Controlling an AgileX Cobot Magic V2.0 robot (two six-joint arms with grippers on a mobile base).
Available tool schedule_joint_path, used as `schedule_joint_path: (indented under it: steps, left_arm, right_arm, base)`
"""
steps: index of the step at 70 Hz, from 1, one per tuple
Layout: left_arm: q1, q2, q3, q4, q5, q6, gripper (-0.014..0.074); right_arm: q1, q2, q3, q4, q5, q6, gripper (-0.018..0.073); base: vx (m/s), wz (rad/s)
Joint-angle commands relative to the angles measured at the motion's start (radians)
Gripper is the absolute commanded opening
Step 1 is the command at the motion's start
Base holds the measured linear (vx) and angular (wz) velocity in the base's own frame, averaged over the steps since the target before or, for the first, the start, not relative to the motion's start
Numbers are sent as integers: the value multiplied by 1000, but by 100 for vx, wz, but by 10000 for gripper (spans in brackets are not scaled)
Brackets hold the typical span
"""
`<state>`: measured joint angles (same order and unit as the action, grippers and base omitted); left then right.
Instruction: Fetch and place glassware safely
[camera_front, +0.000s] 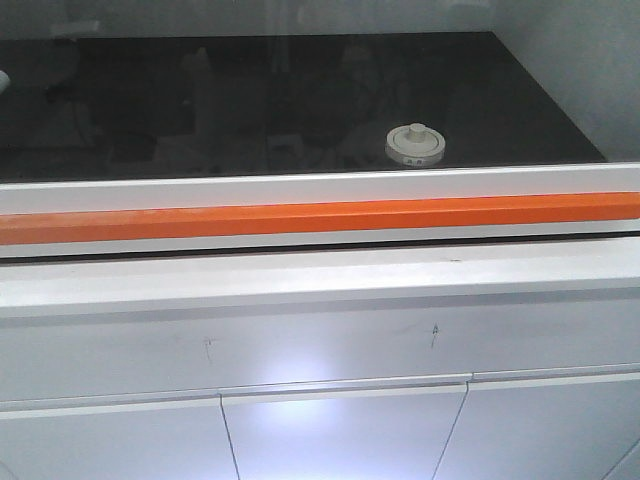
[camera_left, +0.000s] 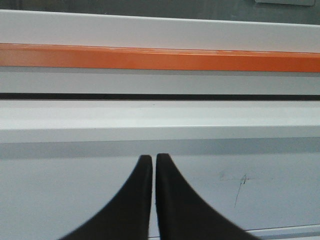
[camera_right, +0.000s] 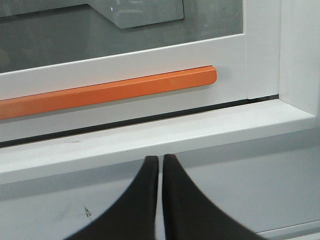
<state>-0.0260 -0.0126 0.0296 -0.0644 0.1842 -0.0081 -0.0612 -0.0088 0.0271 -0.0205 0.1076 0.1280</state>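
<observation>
**Both claws clenched, jar out of reach behind the orange bar**

My left claw is clenched: its two black fingers meet at the tips with only a hairline slit between them and nothing held. My right claw is clenched the same way, also empty. Both point at the white front panel of the cabinet, below its projecting white ledge.

The glass jar stands upright on the black work surface, right of centre and near that surface's front edge. Its cream-white round lid is on, with the knob up. It appears only in the front view, seemingly through a reflective glass pane.

The white ledge, a dark gap, the white frame and the long orange bar all lie between my claws and the jar. It sits higher and farther in than either claw, well apart from both. My right wrist view shows the bar's rounded right end and the frame's corner post. A small scratch mark is on the panel.
</observation>
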Motion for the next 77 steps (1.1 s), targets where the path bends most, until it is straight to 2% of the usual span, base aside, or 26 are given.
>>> schedule_joint_path:
  steps: [1,70,77]
  left_arm:
    - [3,-12,27,-9,-68,-2,2]
    - [3,-12,27,-9,-78,-2,2]
    - [3,-12,27,10,-88,-2,2]
  right_arm:
    - [-3,11,18,-7,-74,-12,-3]
    - [-3,11,18,-14,-75,-14,-3]
    - [-3,11,18,-14,-76,-14,-3]
  base:
    - [0,0]
    - [0,0]
    - [0,0]
